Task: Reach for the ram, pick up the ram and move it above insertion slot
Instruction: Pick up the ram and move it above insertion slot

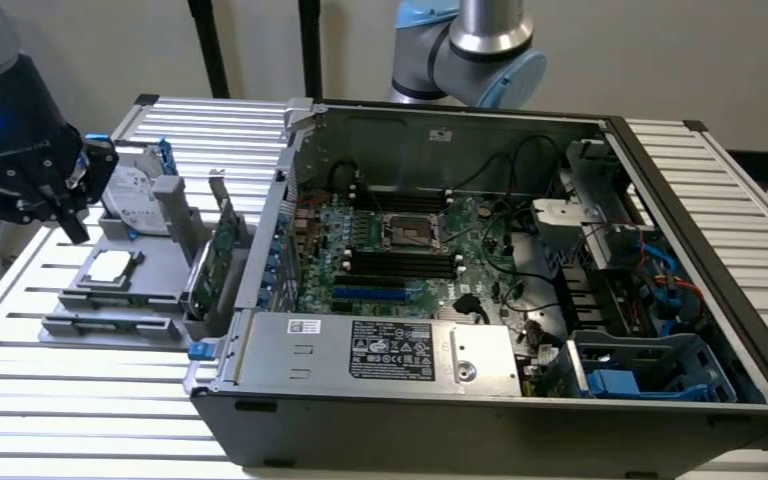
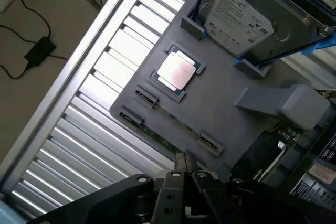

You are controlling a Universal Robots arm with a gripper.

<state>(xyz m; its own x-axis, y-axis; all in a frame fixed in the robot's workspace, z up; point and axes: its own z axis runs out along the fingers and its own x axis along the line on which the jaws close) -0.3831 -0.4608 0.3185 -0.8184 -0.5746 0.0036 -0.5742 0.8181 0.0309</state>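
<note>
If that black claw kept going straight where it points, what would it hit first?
The black gripper points down at the grey plastic holder tray; it would likely meet the thin green ram stick along its edge first, though depth is unclear.

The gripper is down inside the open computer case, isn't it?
No. In the exterior view the gripper is outside the open case, beside the grey tray at the exterior view's left.
</note>
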